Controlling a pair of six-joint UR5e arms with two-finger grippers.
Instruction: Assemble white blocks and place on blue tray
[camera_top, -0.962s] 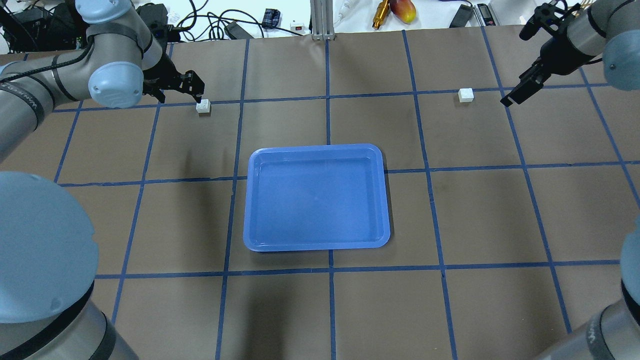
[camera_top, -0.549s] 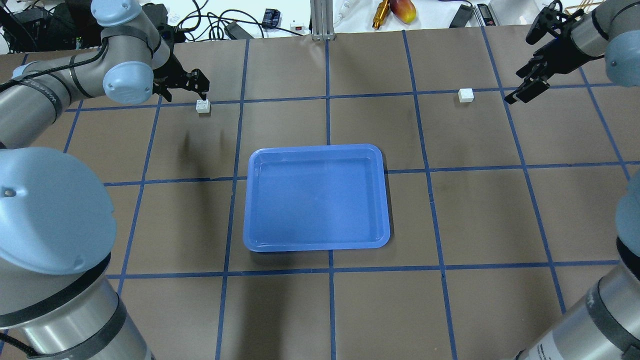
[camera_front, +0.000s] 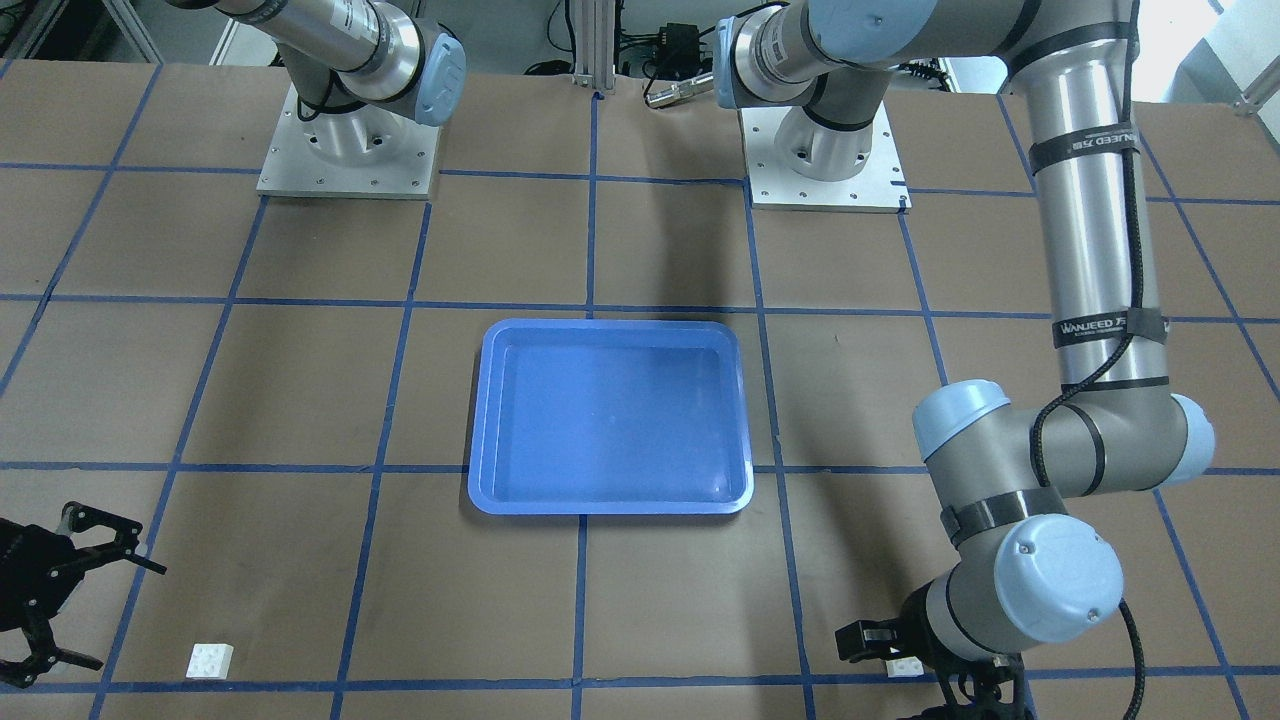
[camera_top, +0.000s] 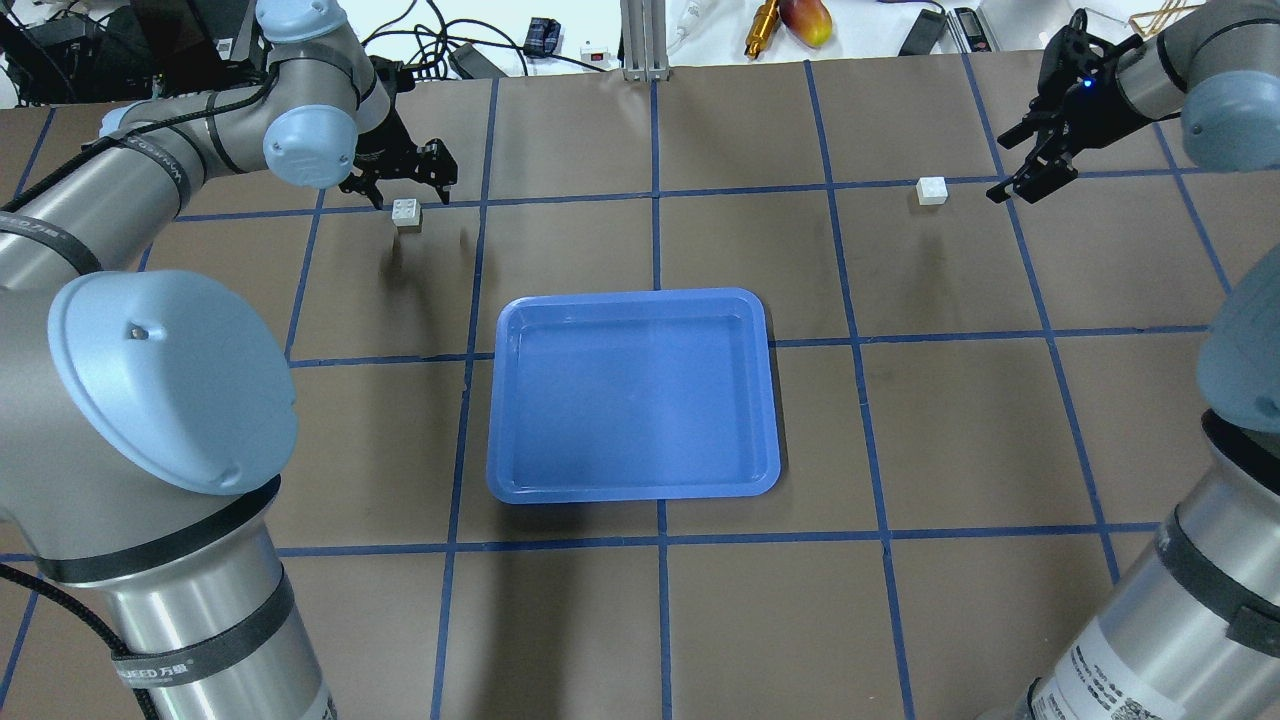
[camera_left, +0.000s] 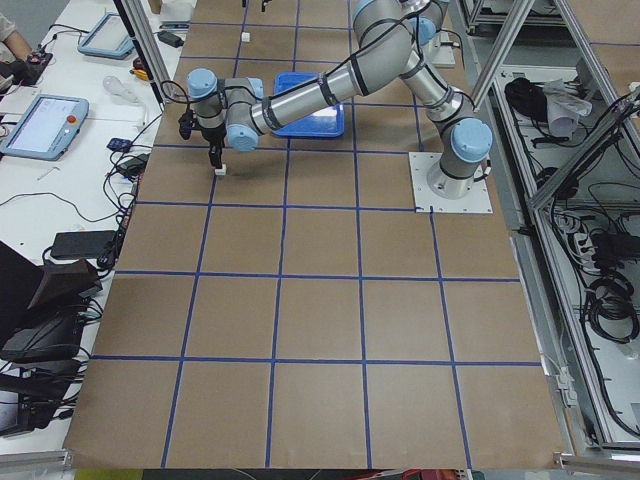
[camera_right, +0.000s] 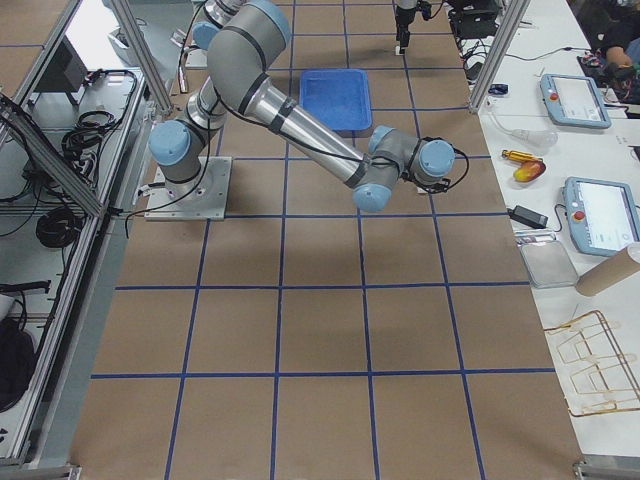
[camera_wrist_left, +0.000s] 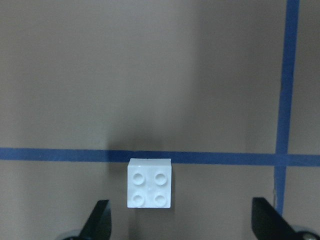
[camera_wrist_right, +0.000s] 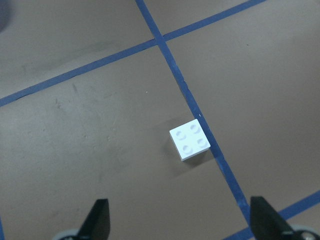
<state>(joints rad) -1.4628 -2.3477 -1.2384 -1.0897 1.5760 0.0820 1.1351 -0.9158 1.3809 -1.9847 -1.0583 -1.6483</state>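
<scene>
by the spread left gripper (camera_wrist_left: 181, 220) and right gripper (camera_wrist_right: 178, 217), tiny white studded plastic bricks (camera_wrist_left: 150, 190) (camera_wrist_right: 190, 140) seem light, rigid; pinch flat sides.

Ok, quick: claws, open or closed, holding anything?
Left claw: open, empty, poised at a block.
Right claw: open, empty, beside the other block, not touching it.

Blue tray (camera_right: 336, 97), near arm (camera_right: 310, 141) outstretched
</scene>
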